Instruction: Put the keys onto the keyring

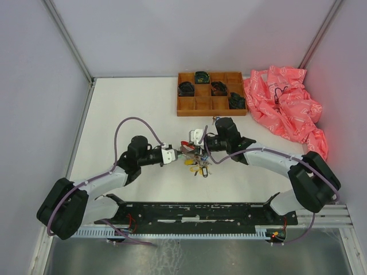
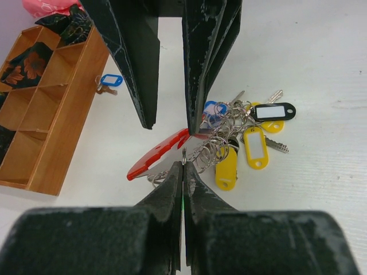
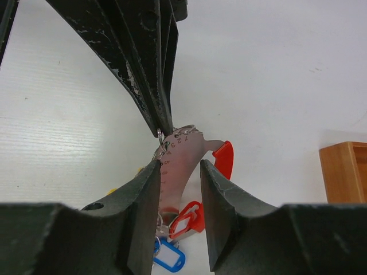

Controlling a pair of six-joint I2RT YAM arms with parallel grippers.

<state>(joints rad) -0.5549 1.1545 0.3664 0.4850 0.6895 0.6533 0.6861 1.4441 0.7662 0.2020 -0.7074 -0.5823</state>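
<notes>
From above, the left hand [image 1: 175, 153] and right hand [image 1: 195, 140] are seen tip to tip over the keys [image 1: 196, 165], which lie on the surface just nearward of the wooden tray [image 1: 210, 113]; both arms are stretched low and inward. In the left wrist view, the left hand is pressed fully closed on the keyring [image 2: 213, 148]. In the right wrist view, the right hand is partly closed, with the silvery plate of the red strap [image 3: 225, 157] between its fingers but not yet gripped.
</notes>
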